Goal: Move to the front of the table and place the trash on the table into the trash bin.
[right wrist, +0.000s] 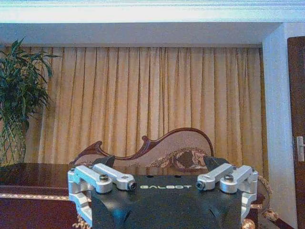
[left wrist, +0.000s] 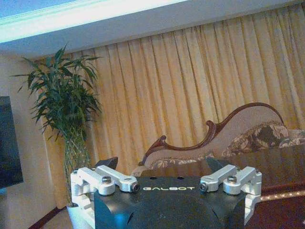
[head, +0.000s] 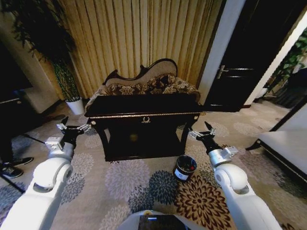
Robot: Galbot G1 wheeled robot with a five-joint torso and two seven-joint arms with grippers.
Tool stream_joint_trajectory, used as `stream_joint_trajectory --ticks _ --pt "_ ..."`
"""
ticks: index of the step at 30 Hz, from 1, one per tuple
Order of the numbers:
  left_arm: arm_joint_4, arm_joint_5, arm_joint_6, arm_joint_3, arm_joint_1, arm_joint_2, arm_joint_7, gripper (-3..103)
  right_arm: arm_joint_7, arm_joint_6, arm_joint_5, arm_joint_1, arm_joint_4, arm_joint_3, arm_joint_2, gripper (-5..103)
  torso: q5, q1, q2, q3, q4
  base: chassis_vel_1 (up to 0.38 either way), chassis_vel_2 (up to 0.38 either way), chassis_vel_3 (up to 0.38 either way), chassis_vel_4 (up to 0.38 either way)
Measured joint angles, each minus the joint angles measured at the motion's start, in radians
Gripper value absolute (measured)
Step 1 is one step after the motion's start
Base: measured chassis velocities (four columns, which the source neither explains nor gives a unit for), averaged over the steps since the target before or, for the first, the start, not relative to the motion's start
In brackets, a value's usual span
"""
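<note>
Trash bin (head: 184, 167) stands on the carpet just beside the empty, spread-open right tool (head: 200, 131), before the table (head: 144, 114).

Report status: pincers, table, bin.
Left pincer and right pincer open, flanking table. Bin on carpet by right arm. Nothing in the way.

The table (head: 144, 106) is near-black with gold edge trim. A dark trash bin (head: 184, 167) with a white label stands on beige carpet (head: 144, 191) patterned with grey and brown flowers. Golden curtains (head: 139, 38) hang behind the floral sofa (head: 158, 84).
</note>
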Motion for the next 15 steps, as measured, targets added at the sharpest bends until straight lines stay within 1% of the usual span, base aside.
stream_joint_trajectory --ticks 5,15 --pt "0.000 0.000 -0.001 -0.003 0.003 0.000 0.000 100 0.000 0.000 0.000 0.001 -0.001 0.000 0.000 100 0.0001 0.000 0.000 0.000 0.0001 0.202 -0.177 -0.200 0.194" --pt "0.000 0.002 -0.003 -0.004 0.007 -0.003 0.000 100 0.000 0.002 0.001 0.000 -0.002 0.000 0.002 100 0.0001 -0.001 0.000 0.000 0.0000 0.242 -0.250 -0.247 0.243"
